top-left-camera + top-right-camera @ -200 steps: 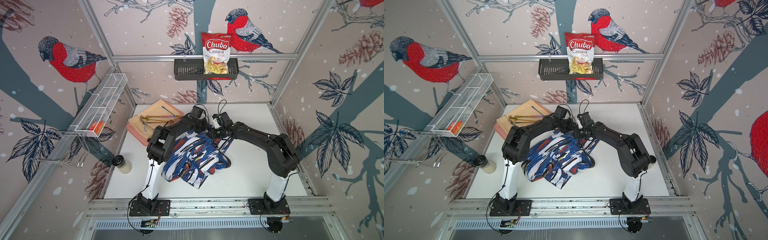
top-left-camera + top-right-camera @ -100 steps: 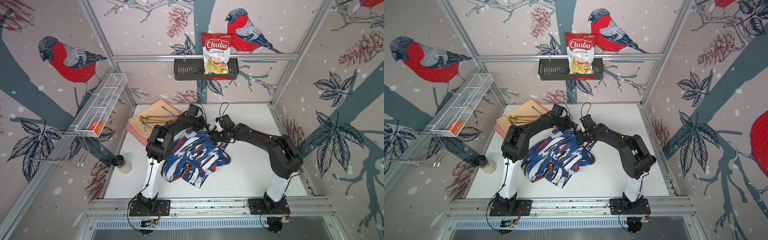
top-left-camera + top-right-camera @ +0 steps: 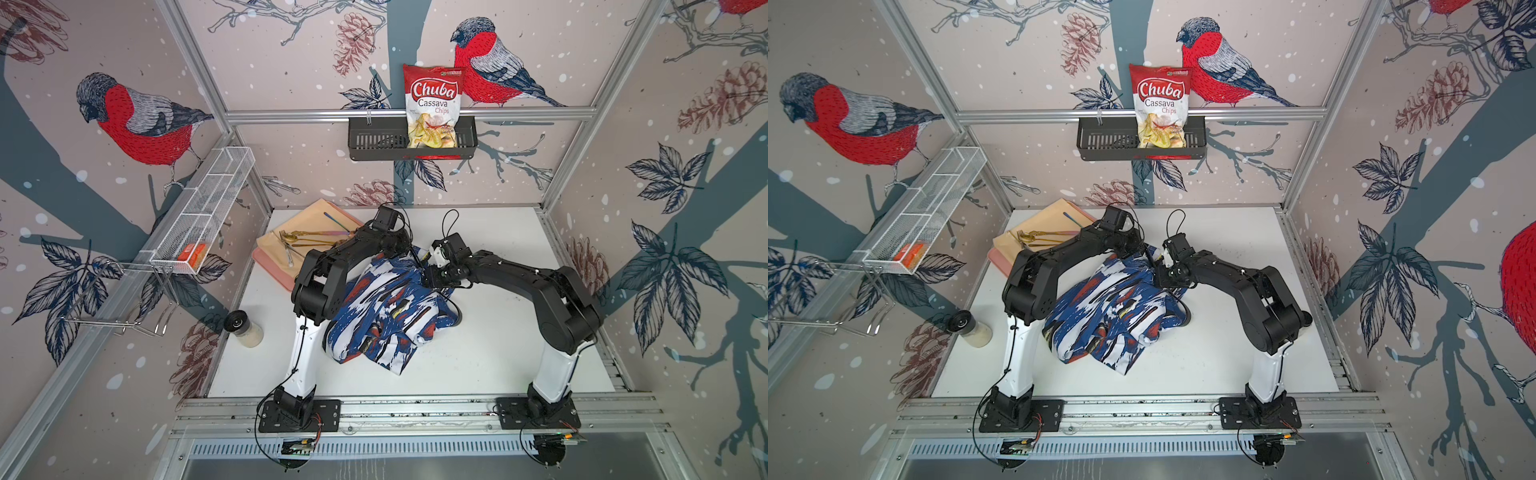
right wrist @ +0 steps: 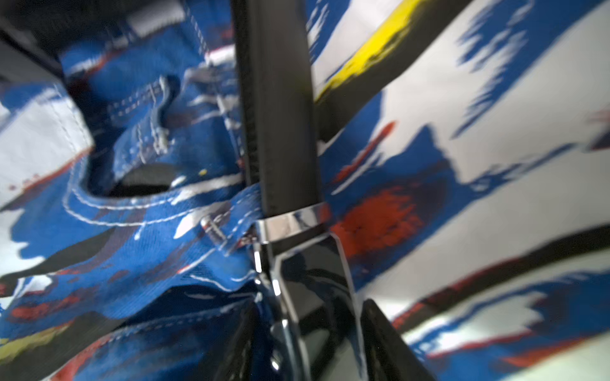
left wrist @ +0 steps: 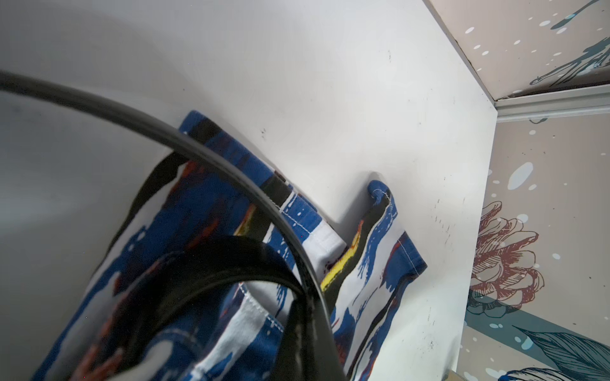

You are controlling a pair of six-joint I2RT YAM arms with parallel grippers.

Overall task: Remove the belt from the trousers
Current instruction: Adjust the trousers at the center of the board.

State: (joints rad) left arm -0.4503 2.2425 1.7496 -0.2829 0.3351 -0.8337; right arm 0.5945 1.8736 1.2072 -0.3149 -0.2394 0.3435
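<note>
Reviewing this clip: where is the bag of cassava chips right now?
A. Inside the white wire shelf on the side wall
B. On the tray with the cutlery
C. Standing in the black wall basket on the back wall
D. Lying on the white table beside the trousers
C: in both top views the chips bag stands upright in the black wall basket on the back wall, well above the trousers.

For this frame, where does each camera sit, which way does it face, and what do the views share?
Top views: high at the front, looking down at both arms, the trousers and the table.
Left wrist: on the left arm, facing the trousers, table and the dark belt; closed gripper fingers visible at the bottom.
Right wrist: on the right arm, close on the belt and its buckle.
Shared: the trousers appear in all views.
</note>
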